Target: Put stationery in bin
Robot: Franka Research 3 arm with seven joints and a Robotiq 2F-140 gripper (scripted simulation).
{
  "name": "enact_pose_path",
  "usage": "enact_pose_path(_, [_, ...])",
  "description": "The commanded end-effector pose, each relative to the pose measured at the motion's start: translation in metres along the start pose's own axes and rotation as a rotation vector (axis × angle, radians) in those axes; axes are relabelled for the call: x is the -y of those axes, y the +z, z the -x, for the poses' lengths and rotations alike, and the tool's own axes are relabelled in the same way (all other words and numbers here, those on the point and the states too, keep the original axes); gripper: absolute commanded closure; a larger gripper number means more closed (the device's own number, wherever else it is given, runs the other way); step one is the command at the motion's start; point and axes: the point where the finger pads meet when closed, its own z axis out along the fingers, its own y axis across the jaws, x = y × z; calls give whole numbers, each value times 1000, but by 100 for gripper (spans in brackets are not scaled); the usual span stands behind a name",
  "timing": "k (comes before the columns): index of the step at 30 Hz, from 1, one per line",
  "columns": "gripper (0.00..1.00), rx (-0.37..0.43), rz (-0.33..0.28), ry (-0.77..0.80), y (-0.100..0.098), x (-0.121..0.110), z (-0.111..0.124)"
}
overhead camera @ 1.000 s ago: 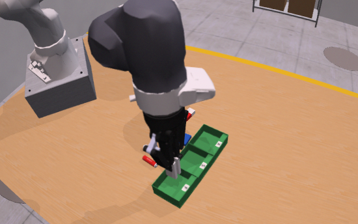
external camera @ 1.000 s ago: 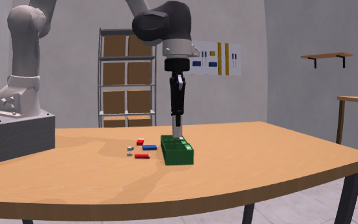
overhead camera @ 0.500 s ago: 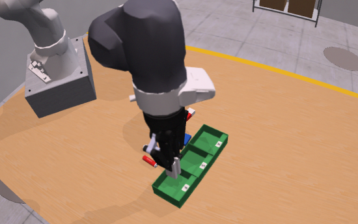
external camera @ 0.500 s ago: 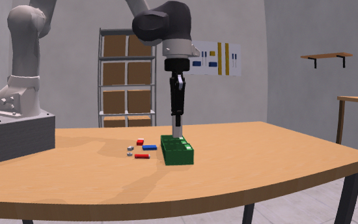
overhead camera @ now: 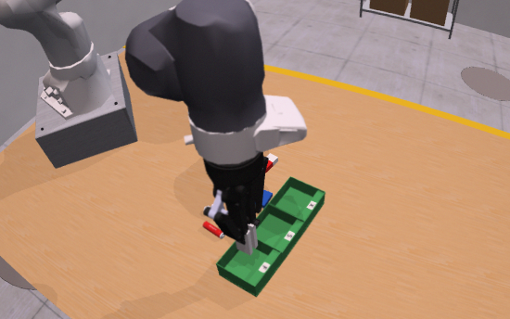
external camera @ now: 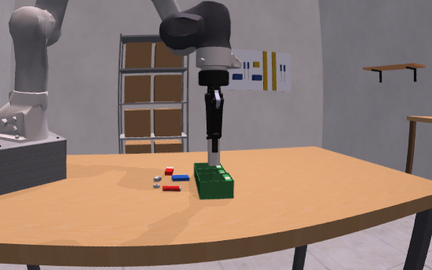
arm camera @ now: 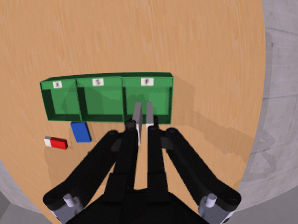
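Your largest surface is the desk (overhead camera: 389,185), a curved top of pale wood grain with a yellow band along its far edge. On one corner stands a grey, square-cut block (overhead camera: 88,134) that carries the arm (overhead camera: 213,70), which has smooth, rounded white and dark shells.

Next you have one row of three green bins (external camera: 214,190). They are box-shaped and open-topped with thin dividing walls, and each has a small white label on its rim. The labels read X, S and F.

The pincer (overhead camera: 248,241) hangs upright over the end bin nearest the top camera, with its pale tips just above the rim. It is partly open, and you can see nothing between its pads (arm camera: 137,113).

The loose things lie on the desk beside the bins, on the side toward the block, below and to the side of the pincer and not touching it. Counted, you have:
- one flat blue slab (external camera: 181,177), closest to the bins
- one red cylinder (external camera: 171,188) with a grey end
- one small red and white piece (external camera: 169,170)
- two tiny grey metal pieces (external camera: 157,178), farthest from the bins
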Motion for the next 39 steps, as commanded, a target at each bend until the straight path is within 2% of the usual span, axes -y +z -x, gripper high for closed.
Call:
enact_pose_path(1, [95,6,1,3,1,1,2])
enact_pose_path(17, [95,6,1,3,1,1,2])
enact_pose_path(32, [95,6,1,3,1,75,-3])
enact_pose_path(39, [95,6,1,3,1,84,-4])
